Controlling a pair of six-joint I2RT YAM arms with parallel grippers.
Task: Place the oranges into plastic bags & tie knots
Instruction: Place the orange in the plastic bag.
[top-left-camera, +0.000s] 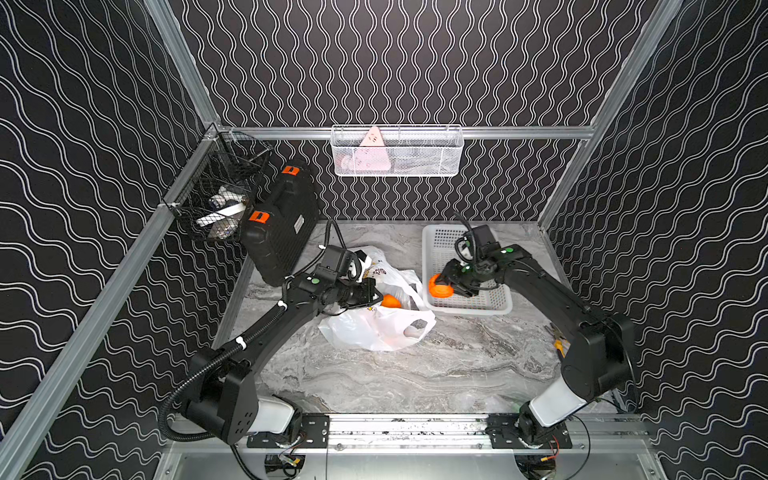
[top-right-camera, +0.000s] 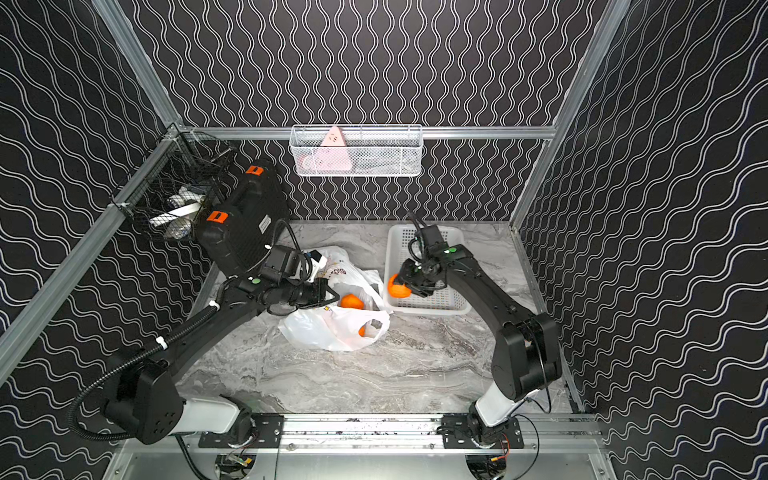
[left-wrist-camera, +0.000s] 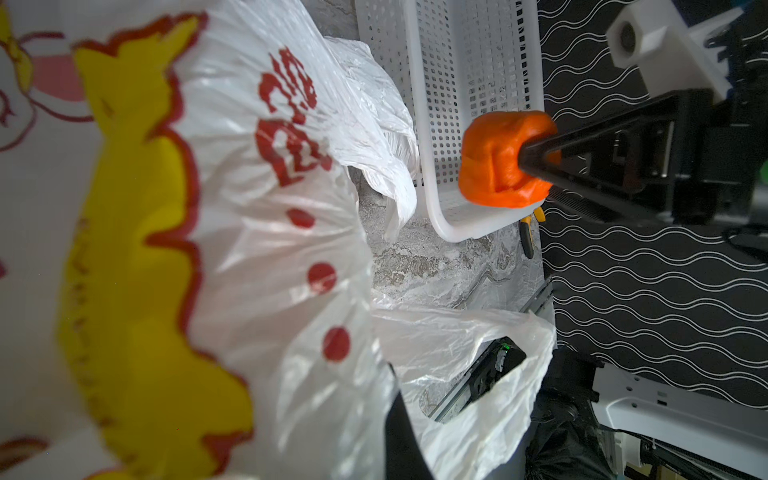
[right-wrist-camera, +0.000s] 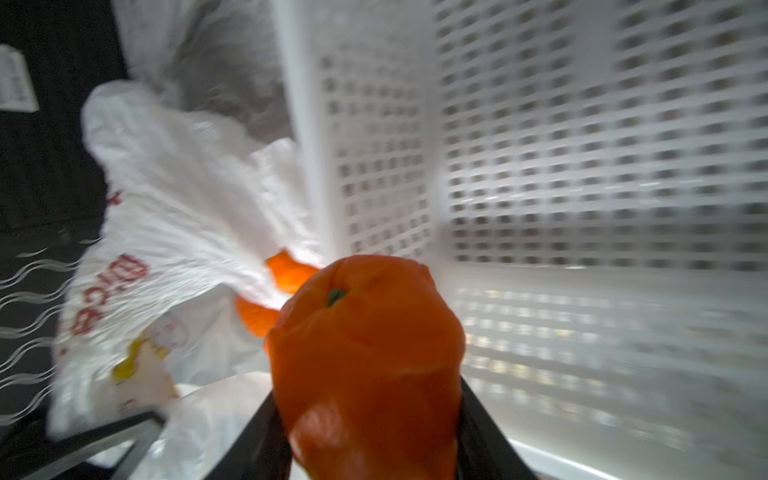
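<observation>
The white printed plastic bag (top-left-camera: 374, 332) (top-right-camera: 328, 332) lies crumpled on the marble table, mouth toward the white perforated basket (top-left-camera: 440, 245) (top-right-camera: 399, 241). My left gripper (top-left-camera: 376, 297) (left-wrist-camera: 390, 374) is shut on the bag's edge, holding the mouth up. One orange (top-left-camera: 390, 301) (top-right-camera: 352, 301) shows inside the bag. Another orange (top-right-camera: 361, 331) peeks through a handle hole. My right gripper (top-left-camera: 442, 286) (right-wrist-camera: 368, 407) is shut on a squashed-looking orange (top-right-camera: 399, 286) (left-wrist-camera: 498, 162) (right-wrist-camera: 365, 332) above the basket's near left rim, close to the bag's mouth. No knot shows.
A black tool case (top-left-camera: 282, 232) leans against the left wall behind my left arm. Above it hangs a black wire basket (top-left-camera: 220, 195). A white wire basket (top-left-camera: 397, 151) hangs on the rear rail. Yellow-handled pliers (top-left-camera: 559, 340) (left-wrist-camera: 528, 232) lie by the right wall.
</observation>
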